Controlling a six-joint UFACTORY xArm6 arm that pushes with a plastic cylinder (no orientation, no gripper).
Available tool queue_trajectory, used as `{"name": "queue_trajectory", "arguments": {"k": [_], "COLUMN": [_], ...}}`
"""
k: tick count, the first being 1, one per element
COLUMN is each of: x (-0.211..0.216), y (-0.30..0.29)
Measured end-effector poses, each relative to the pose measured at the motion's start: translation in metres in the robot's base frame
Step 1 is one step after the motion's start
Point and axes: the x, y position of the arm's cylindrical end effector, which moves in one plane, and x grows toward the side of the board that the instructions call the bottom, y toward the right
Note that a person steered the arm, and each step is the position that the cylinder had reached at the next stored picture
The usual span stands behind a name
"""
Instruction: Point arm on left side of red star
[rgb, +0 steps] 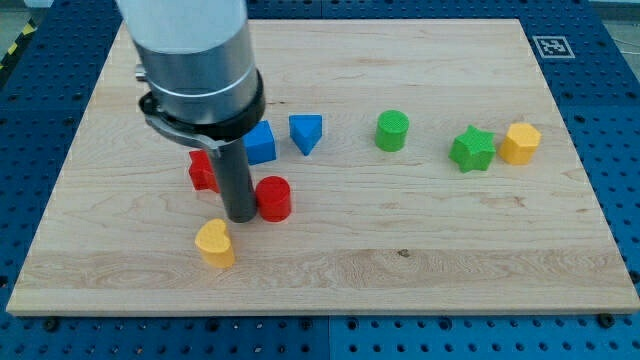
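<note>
The red star (203, 171) lies left of the board's middle, partly hidden behind my rod. My tip (240, 216) rests on the board just below and to the right of the star, touching the left side of a red cylinder (273, 198). A yellow heart-shaped block (215, 242) lies just below-left of the tip.
A blue cube (260, 143) and a blue triangular block (306, 133) sit above the tip. A green cylinder (393, 131), a green star (472, 149) and a yellow hexagonal block (520, 143) lie toward the view's right. The wooden board (400, 270) sits on a blue perforated table.
</note>
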Motion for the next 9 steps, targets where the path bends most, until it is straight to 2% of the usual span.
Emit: {"name": "queue_trajectory", "arguments": {"k": [1,4,5,7,8,9], "x": [0.0,-0.001,-0.031,-0.115,-0.116,-0.075], "y": [-0.002,-0.173,-0.164,-0.093,-0.083,-0.08]}}
